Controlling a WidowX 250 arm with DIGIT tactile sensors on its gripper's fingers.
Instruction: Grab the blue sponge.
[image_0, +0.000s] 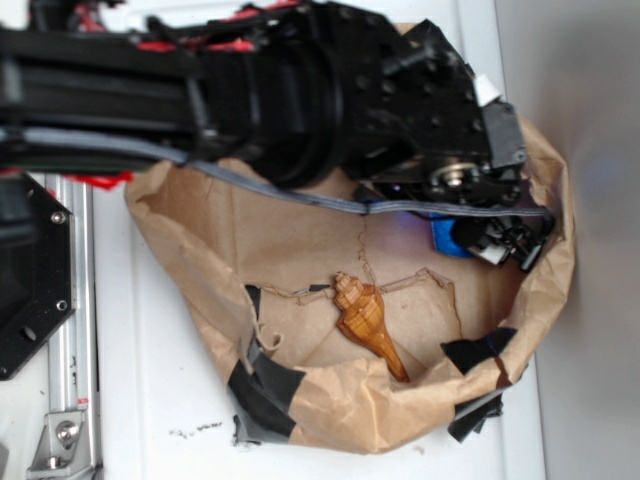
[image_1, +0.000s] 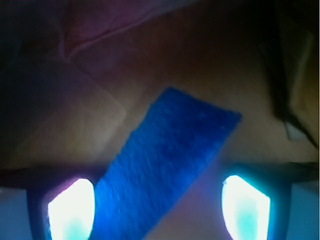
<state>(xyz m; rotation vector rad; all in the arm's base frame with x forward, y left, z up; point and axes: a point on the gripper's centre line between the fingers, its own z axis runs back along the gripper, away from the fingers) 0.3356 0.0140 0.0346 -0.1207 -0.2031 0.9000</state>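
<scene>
The blue sponge (image_1: 167, 160) lies flat and diagonal on brown paper in the wrist view, running from upper right to lower left. My gripper (image_1: 157, 210) is open just above it: the left fingertip (image_1: 71, 207) sits beside the sponge's lower end, the right fingertip (image_1: 245, 206) stands apart from it. In the exterior view only a small blue patch of the sponge (image_0: 447, 238) shows under the black arm, with the gripper (image_0: 505, 243) next to it near the bag's right wall.
A brown paper bag (image_0: 300, 395) with black tape forms a walled bed. A wooden conch shell (image_0: 366, 320) lies in its middle, left of the gripper. The paper wall (image_0: 558, 250) rises close on the right. A metal rail (image_0: 70, 330) runs at left.
</scene>
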